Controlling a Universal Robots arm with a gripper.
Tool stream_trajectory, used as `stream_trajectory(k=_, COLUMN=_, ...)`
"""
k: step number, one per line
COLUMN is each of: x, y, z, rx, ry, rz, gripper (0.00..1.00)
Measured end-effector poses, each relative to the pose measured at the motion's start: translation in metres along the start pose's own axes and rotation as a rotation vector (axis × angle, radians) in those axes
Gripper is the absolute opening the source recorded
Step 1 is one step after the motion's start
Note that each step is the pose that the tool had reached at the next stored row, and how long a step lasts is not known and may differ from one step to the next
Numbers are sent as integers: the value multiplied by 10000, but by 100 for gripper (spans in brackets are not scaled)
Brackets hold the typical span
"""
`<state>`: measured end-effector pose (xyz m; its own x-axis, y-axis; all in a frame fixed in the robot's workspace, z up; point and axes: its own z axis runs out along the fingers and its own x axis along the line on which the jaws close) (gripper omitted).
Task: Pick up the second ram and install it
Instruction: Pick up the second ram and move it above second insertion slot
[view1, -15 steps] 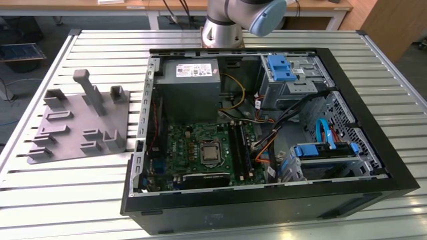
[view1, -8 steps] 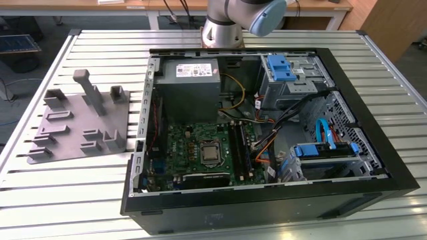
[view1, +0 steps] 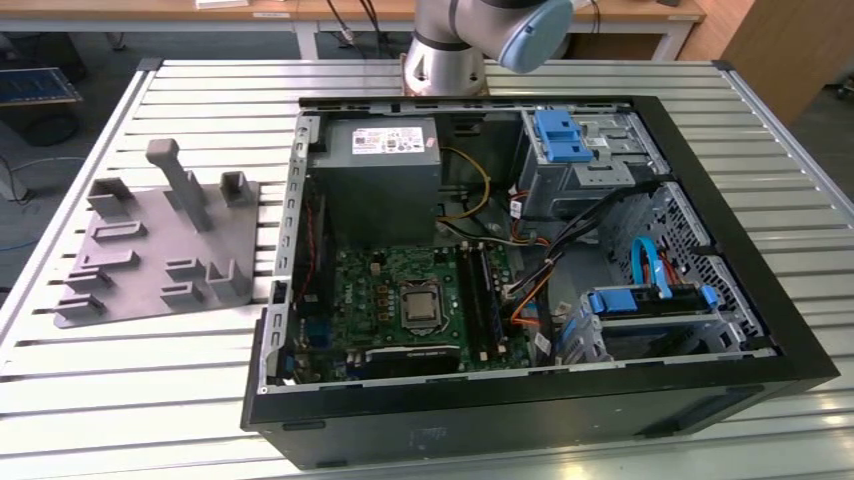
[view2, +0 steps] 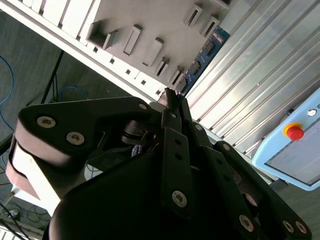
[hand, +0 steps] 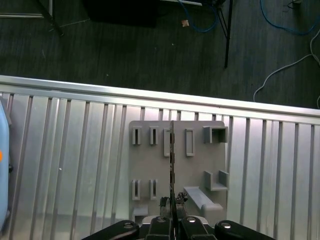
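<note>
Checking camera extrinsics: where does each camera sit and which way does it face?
Exterior view: off the arm, looking down on the computer case and grey tray; arm base shows.
First wrist view: on the wrist, looking down along the tool onto the tray and table.
Second wrist view: on the wrist, looking slantwise past the tool at the tray.
Shared: both wrist views show the tool shut on the memory stick, and the tray.

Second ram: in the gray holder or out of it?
Out. In both wrist views the gripper is shut on the second ram, which juts beyond it; the gray holder carries no stick in the exterior view.
</note>
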<state>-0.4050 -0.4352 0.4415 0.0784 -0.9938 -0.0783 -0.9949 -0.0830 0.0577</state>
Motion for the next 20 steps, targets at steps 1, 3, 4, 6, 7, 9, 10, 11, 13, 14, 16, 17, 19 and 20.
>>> stream_trajectory(k=1, x=0, y=-4, z=0, rx=0, ry=1, rz=0, gripper=14)
stream_trajectory(k=3, x=3, y=-22, z=1, rx=1, ry=0, rz=-2, gripper=14)
stream_trajectory(k=4, x=4, y=-41, z=0, rx=1, ry=0, rz=-1, gripper=14)
stream_trajectory(k=6, x=7, y=-88, z=-3, rx=1, ry=-1, rz=0, gripper=14)
stream_trajectory(k=7, x=10, y=-121, z=-5, rx=-1, ry=0, rz=0, gripper=14)
stream_trajectory(k=9, x=15, y=-191, z=-9, rx=-4, ry=-1, rz=1, gripper=14)
stream_trajectory(k=10, x=19, y=-232, z=-11, rx=-6, ry=-2, rz=0, gripper=14)
stream_trajectory(k=11, x=22, y=-272, z=-14, rx=-9, ry=-1, rz=0, gripper=14)
stream_trajectory(k=13, x=28, y=-349, z=-19, rx=-15, ry=-1, rz=2, gripper=14)
stream_trajectory(k=14, x=31, y=-388, z=-22, rx=-18, ry=-2, rz=2, gripper=14)
stream_trajectory(k=16, x=37, y=-462, z=-25, rx=-22, ry=-3, rz=2, gripper=14)
stream_trajectory(k=17, x=40, y=-498, z=-28, rx=-26, ry=-3, rz=2, gripper=14)
stream_trajectory(k=19, x=46, y=-576, z=-32, rx=-31, ry=-3, rz=2, gripper=14)
stream_trajectory(k=20, x=49, y=-611, z=-34, rx=-32, ry=-4, rz=2, gripper=14)
